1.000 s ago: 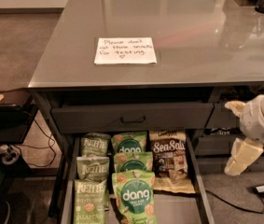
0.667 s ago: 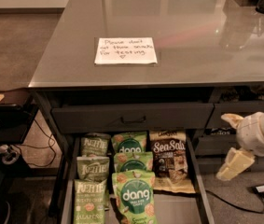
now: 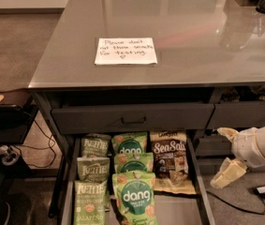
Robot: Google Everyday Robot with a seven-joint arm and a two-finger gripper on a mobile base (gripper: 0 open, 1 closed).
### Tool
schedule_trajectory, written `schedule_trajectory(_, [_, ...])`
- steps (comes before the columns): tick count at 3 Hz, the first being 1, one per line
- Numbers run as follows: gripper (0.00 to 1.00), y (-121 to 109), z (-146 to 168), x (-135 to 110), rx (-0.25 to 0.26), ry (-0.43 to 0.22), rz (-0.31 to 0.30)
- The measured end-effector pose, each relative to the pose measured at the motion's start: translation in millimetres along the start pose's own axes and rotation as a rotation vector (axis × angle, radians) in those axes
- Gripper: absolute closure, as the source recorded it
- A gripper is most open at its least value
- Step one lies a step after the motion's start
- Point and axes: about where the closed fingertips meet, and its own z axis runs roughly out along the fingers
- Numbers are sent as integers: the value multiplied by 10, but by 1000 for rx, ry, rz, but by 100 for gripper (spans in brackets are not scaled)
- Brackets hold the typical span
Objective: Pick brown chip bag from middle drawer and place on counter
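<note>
Over the last second the gripper (image 3: 226,153) has sunk lower and edged closer to the middle drawer (image 3: 199,182), having been higher up beside it; nothing inside the drawer has shifted. That reads as an approach still under way: the reach into the drawer has not begun and no grasp has been made, so the whole pick and the placing on the counter (image 3: 207,36), above the drawer, remain to be done. The gripper now hangs just outside the drawer's right wall. Its two pale fingers (image 3: 228,172) are spread wide, one above the other, with only air between them; they hold nothing and touch nothing. The brown chip bag (image 3: 171,161) lies flat in the drawer's right-hand column, towards the back and close to the right wall, with the green dang bags (image 3: 133,172) in the drawer's middle column just beside it
</note>
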Motion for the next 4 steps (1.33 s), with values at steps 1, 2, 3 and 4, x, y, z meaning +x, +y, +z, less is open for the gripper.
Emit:
schedule_trajectory(1, [0,-48,234,128,24,21,-82])
schedule_trajectory(2, [0,-67,696,283,43,18,-220])
schedule_trajectory(3, [0,-63,1167,324,43,-28,-361])
schedule_trajectory(4, [0,-100,1546,303,50,-58,-441])
